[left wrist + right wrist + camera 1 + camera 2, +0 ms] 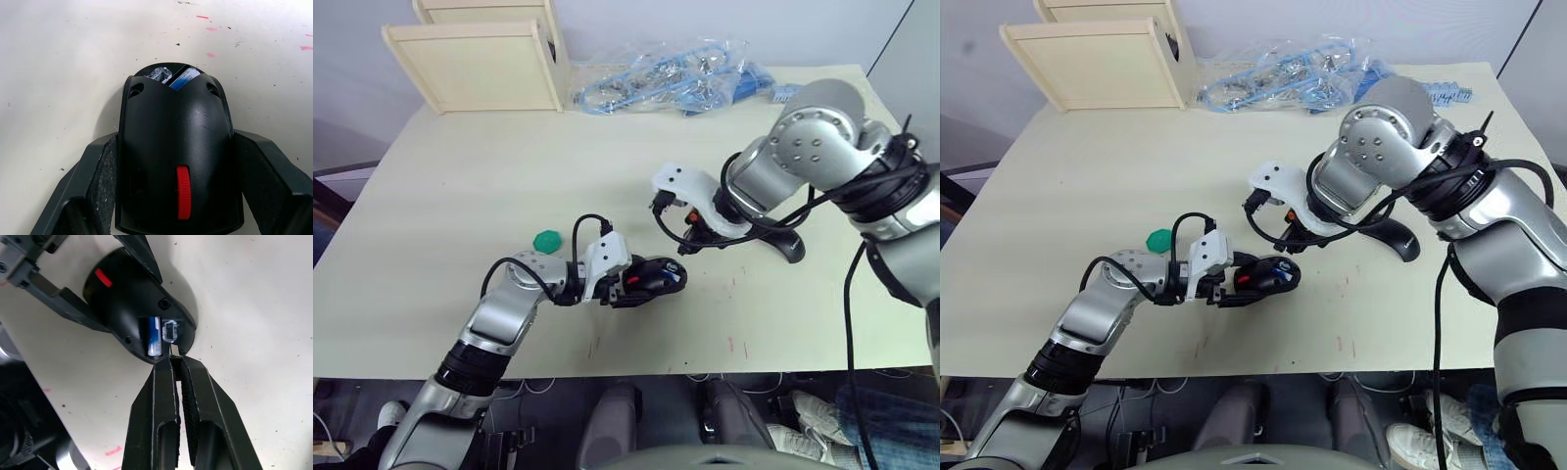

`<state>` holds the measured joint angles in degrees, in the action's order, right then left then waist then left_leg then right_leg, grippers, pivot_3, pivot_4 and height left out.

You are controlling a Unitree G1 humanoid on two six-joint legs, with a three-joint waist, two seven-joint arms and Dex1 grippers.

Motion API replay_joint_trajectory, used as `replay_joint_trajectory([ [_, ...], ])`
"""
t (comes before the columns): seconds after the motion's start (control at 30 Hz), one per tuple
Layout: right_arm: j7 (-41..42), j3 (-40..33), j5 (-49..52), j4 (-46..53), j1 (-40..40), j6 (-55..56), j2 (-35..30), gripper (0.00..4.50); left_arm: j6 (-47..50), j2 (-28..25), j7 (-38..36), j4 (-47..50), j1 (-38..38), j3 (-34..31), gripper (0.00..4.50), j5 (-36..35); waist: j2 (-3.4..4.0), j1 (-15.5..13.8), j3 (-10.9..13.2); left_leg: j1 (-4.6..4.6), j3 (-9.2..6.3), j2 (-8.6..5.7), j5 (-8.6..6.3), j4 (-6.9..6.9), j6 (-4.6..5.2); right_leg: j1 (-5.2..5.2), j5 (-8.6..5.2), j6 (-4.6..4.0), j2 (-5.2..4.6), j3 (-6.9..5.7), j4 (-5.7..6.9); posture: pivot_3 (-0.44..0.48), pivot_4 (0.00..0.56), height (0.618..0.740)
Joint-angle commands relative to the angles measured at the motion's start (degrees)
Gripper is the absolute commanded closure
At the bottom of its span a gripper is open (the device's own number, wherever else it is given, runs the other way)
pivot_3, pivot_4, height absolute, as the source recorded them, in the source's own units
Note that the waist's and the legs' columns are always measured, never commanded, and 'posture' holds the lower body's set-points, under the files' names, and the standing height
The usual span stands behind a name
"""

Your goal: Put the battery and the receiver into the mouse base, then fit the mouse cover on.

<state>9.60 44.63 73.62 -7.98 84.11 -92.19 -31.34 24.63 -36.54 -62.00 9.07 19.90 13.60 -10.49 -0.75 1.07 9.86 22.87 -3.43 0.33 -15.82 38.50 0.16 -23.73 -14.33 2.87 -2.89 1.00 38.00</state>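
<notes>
My left gripper (176, 215) jaws clamping the mouse base (177, 152) on the counter (460, 196), battery (154, 335) seated inside, my right gripper (177, 363) jaws pinching the receiver (174, 350) at its rim, mouse cover (1393, 235) behind.

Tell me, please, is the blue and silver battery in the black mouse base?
In: the battery lies inside the mouse base's open compartment.

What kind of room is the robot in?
Probably a workshop or lab. There is a pale work table with red pen marks, a bag of blue cables, and wooden panels leaning by the wall.
</notes>
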Motion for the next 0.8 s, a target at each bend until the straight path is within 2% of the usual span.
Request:
replay_joint_trajectory([
  [0.03, 5.57, 0.81, -5.41, 0.47, 2.07, -0.31, 1.43, 4.5, 0.31, -0.55, -0.83, 0.96, -0.15, 1.21, 1.54, -0.16, 0.0, 0.03, 0.0, 0.0, 0.0, 0.0, 0.0, 0.0, 0.0, 0.0, 0.0, 0.0, 0.0, 0.0, 0.0, 0.0, 0.15, 0.74],
  [0.4, 16.27, 1.91, -21.49, -1.82, 1.38, -0.31, 7.38, 4.5, 0.07, -1.22, -1.45, 0.43, -0.23, 1.72, 1.54, 0.28, 0.01, 0.13, 0.0, -0.02, -0.02, -0.01, 0.0, -0.01, 0.0, -0.02, 0.0, 0.0, 0.02, -0.02, 0.04, 0.0, 0.15, 0.74],
  [0.8, 24.72, 4.12, -30.55, -0.37, 0.15, -0.29, 9.1, 4.5, 0.0, -1.01, -1.06, 0.45, -0.51, 1.81, 1.54, 0.31, 0.01, 0.29, 0.0, -0.03, -0.04, -0.02, 0.0, -0.01, -0.01, -0.01, 0.0, 0.0, 0.01, -0.01, 0.05, 0.0, 0.15, 0.74],
])
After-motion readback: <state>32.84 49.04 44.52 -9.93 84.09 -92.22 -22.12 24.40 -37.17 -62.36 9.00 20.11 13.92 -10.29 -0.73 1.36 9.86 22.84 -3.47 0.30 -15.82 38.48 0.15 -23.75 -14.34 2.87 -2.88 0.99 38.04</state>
